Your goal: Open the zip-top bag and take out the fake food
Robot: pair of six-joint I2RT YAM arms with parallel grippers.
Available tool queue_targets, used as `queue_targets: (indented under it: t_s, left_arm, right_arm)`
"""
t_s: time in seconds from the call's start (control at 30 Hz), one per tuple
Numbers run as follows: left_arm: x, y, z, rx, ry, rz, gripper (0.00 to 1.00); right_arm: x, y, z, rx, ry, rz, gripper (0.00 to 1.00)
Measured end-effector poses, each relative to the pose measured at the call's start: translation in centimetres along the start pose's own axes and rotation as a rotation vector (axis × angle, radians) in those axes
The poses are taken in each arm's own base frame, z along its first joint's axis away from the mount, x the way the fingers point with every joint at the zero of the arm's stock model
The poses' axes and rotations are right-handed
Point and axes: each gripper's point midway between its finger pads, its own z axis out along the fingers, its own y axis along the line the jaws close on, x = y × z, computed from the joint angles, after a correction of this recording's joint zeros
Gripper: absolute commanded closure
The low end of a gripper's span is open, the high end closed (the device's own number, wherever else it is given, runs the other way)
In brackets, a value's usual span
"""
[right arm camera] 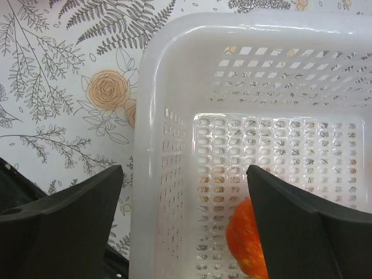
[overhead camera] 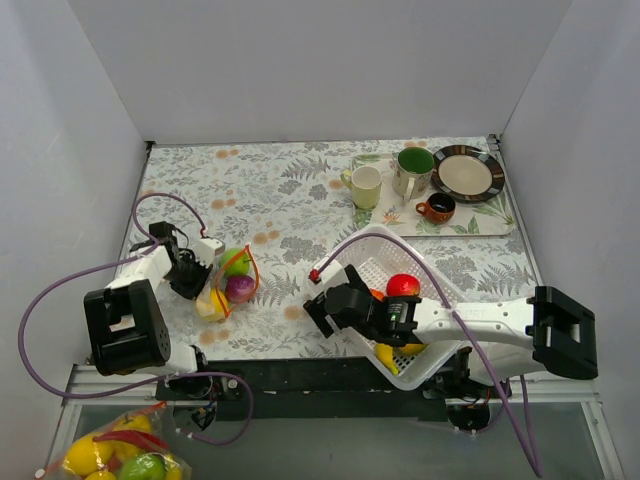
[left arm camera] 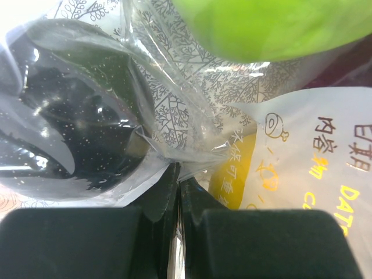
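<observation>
Left gripper [left arm camera: 177,195] clamps the zip-top bag [left arm camera: 186,99]; right gripper [right arm camera: 183,174] hangs wide over the white basket [right arm camera: 163,87]. Hold firm, reach in squarely.

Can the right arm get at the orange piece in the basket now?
Probably yes: the right pincer hangs open over the white basket, the orange piece uncovered below it.

The green fruit [left arm camera: 261,26] is blurred and cut off by the top edge. Print on the bag [left arm camera: 192,104] runs off the right edge. An orange fruit [right arm camera: 243,241] hides partly behind one of the right fingers [right arm camera: 308,232].
</observation>
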Motion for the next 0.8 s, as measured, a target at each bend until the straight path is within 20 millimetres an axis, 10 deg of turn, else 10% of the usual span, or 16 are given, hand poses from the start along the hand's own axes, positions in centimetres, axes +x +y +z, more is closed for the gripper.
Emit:
queue_targets:
  t_s: [0.4,0.8]
  left_arm:
    - [0.1,-0.2,-0.1,0.005,0.003,0.0,1.0]
    - [0.3,-0.3,-0.2,0.011,0.012,0.003,1.0]
  right_arm:
    - [-7.5,2.0,1.6,0.012,-0.051,-0.134,0.02]
    - [-8.1,-1.6,3.8,0.213,0.132,0.123,0.01]
